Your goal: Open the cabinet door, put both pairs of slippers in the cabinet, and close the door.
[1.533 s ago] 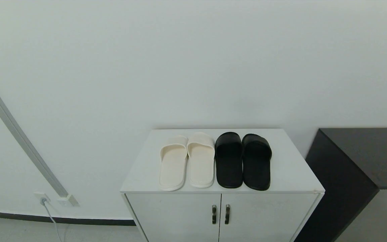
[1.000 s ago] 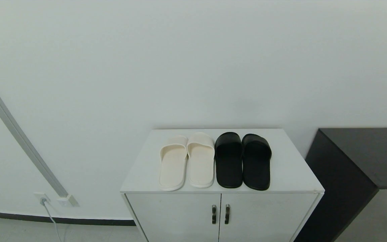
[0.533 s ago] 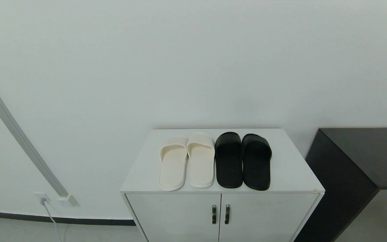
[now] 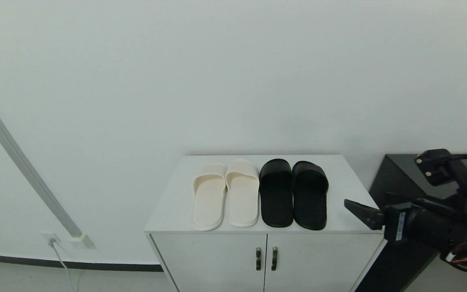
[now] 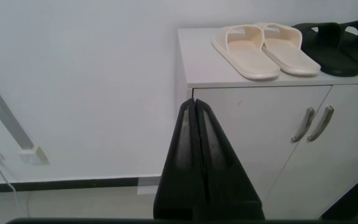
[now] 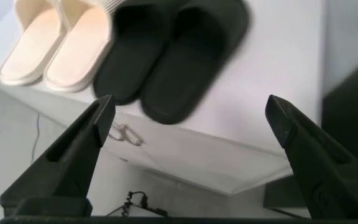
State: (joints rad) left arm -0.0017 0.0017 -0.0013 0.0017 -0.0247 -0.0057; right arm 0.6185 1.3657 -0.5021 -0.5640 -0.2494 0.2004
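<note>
A white cabinet [image 4: 172, 202] stands against the wall with both doors shut and its two metal handles [image 4: 266, 258] side by side. On its top lie a cream pair of slippers [image 4: 225, 194] and, to their right, a black pair of slippers [image 4: 293, 194]. My right gripper [image 4: 357, 211] hangs open just off the cabinet's right front corner. In the right wrist view the gripper [image 6: 190, 102] frames the black slippers [image 6: 173, 56] with nothing held. My left gripper [image 5: 194, 106] is shut and empty, low and left of the cabinet [image 5: 253, 130].
A dark cabinet [image 4: 395, 178] stands close to the right of the white one, behind my right arm. A wall socket with a cable [image 4: 51, 240] and a slanting grey conduit [image 4: 14, 154] are on the wall at the left. Open floor lies left of the cabinet.
My right arm has come into the head view from the right, bringing its gripper up beside the cabinet's right front corner. Slippers and doors have not moved.
</note>
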